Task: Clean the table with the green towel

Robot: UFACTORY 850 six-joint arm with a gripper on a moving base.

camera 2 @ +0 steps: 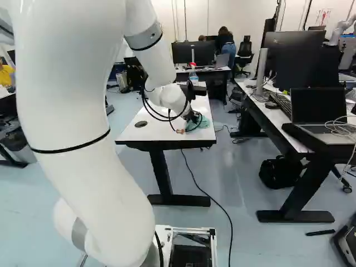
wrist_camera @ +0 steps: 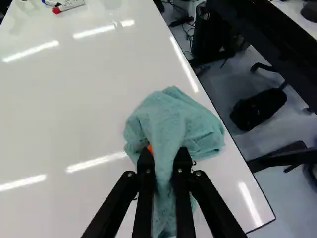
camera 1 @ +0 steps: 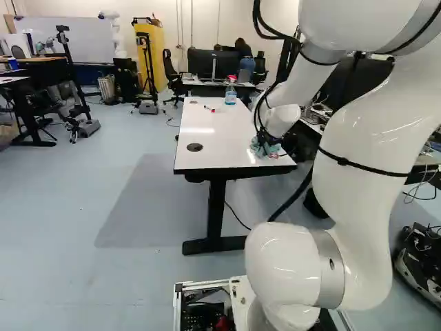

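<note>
The claw [wrist_camera: 164, 157] pinches a fold of the green towel [wrist_camera: 173, 119] between slightly parted fingers, at the near right corner of the desk [wrist_camera: 64, 114]. An overlong stroke could drag cloth off that corner, or sweep along the markers [wrist_camera: 69, 6] farther up the desk.

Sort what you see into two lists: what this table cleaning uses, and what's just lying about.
For the job:
- green towel, gripped between the fingers
- white table

Just lying about:
- red-capped marker on the table
- spray bottle at its far end, though it might serve for cleaning
- open laptop
- black bag
</note>
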